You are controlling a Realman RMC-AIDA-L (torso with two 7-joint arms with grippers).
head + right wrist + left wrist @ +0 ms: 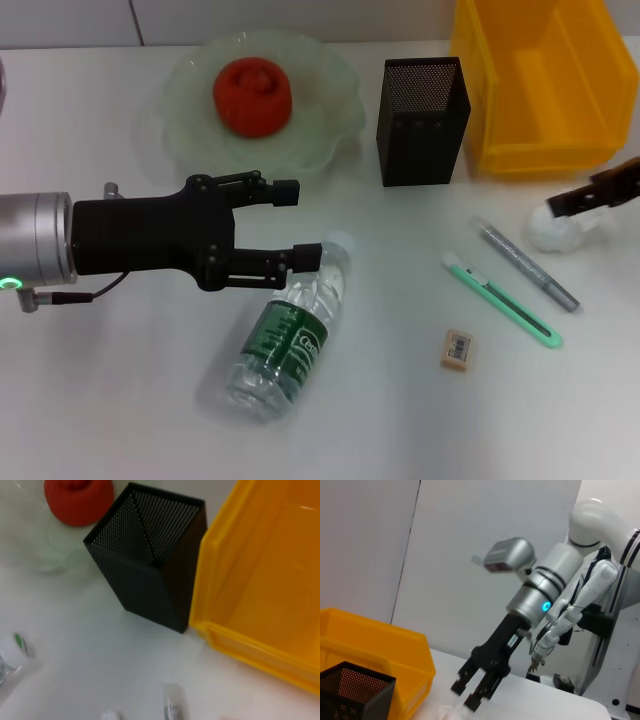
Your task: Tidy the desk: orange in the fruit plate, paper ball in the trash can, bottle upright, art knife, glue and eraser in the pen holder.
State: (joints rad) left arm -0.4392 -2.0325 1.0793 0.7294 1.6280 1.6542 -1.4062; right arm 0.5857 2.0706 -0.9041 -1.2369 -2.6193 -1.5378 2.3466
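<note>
The orange already sits in the fruit plate, left of the pen holder, so that step looks done. The bottle lies on its side on the desk, in front of the pen holder and to its left; its long axis runs diagonally, white cap toward the holder, base toward the robot. The left gripper hovers with fingers spread wide at the cap end, probably lining up to stand it upright. The right gripper is at the paper ball, before the trash can (whether it grips the wad, I cannot tell).
</note>
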